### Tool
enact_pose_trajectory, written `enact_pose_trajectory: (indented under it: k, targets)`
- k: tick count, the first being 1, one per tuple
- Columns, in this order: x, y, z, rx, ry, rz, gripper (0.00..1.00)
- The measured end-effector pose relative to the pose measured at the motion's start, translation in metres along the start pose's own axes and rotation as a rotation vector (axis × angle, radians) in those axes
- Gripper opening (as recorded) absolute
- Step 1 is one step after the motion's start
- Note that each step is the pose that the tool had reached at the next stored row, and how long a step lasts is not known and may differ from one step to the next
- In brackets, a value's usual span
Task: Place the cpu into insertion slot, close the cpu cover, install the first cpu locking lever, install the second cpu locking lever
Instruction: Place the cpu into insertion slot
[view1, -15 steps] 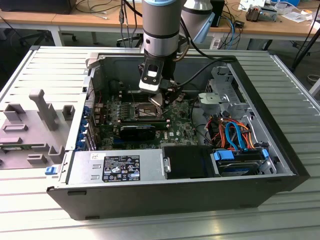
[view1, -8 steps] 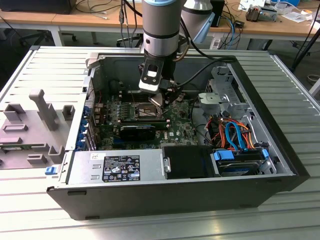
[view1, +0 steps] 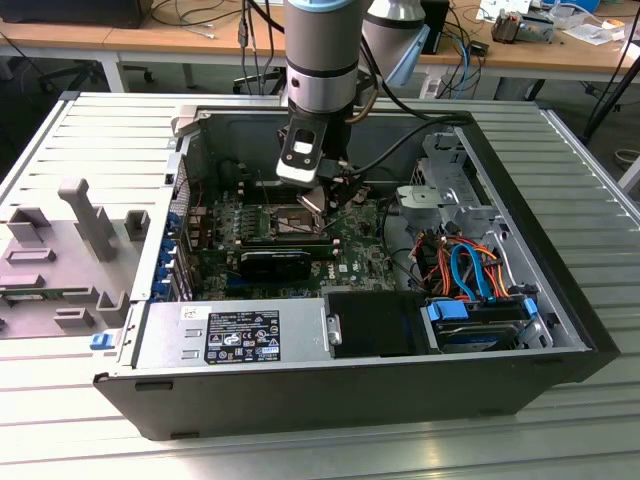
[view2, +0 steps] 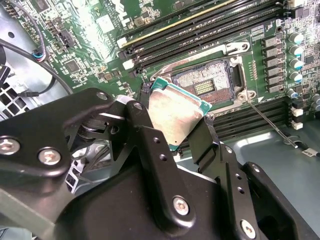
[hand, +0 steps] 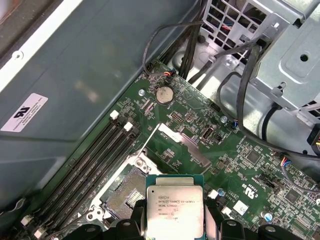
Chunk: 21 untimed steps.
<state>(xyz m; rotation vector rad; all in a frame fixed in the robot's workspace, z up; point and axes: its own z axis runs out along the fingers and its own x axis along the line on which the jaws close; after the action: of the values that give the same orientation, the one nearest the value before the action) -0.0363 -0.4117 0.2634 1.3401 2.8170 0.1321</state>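
Observation:
My gripper (view2: 176, 120) is shut on the cpu (view2: 175, 114), a flat square chip with a dull silver top and green edge, pinched by its two opposite sides between the black fingers (view2: 144, 117). The cpu (hand: 174, 206) hangs tilted just above and beside the insertion slot (view2: 209, 82), apart from it. The slot (hand: 124, 194) lies open, its brownish contact field bare inside a silvery frame. The cpu cover (hand: 181, 145) stands raised off the slot. A thin lever rod (view2: 265, 119) lies beside the slot. In the exterior view the gripper (view1: 317, 200) hovers over the slot (view1: 277, 222) on the green motherboard (view1: 350, 250).
Long black memory slots (view2: 200, 30) flank the socket. Black cables (hand: 240, 90) and a metal drive cage (view1: 450, 185) stand on the exterior view's right. The power supply (view1: 240, 335) fills the case's near side. A grey fixture (view1: 70, 240) sits on the exterior view's left.

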Motion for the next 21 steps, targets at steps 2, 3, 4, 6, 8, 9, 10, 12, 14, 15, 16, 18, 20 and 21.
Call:
enact_pose_trajectory:
  k: [2, 3, 4, 6, 8, 9, 10, 12, 14, 15, 16, 18, 20, 21]
  targets:
    - [0.0, 0.0, 0.0001, -0.0001, -0.0006, 0.006, 0.55]
    - [0.0, 0.0, 0.0001, -0.0002, -0.0008, 0.009, 0.55]
    - [0.0, 0.0, 0.0001, -0.0002, -0.0011, 0.012, 0.55]
    - [0.0, 0.0, 0.0001, -0.0003, -0.0014, 0.016, 0.55]
    - [0.0, 0.0, 0.0002, -0.0004, -0.0016, 0.019, 0.55]
    - [0.0, 0.0, 0.0002, -0.0004, -0.0018, 0.021, 0.55]
    - [0.0, 0.0, 0.0002, -0.0004, -0.002, 0.023, 0.55]
    - [0.0, 0.0, 0.0002, -0.0006, -0.0024, 0.028, 0.55]
    - [0.0, 0.0, 0.0003, -0.0007, -0.0027, 0.032, 0.55]
    - [0.0, 0.0, 0.0003, -0.0006, -0.0029, 0.034, 0.55]
    - [0.0, 0.0, 0.0004, -0.0007, -0.003, 0.035, 0.55]
    - [0.0, 0.0, 0.0004, -0.0008, -0.0034, 0.04, 0.55]
    - [0.0, 0.0, 0.0005, -0.0009, -0.0039, 0.046, 0.55]
    - [0.0, 0.0, 0.0005, -0.0009, -0.004, 0.047, 0.55]
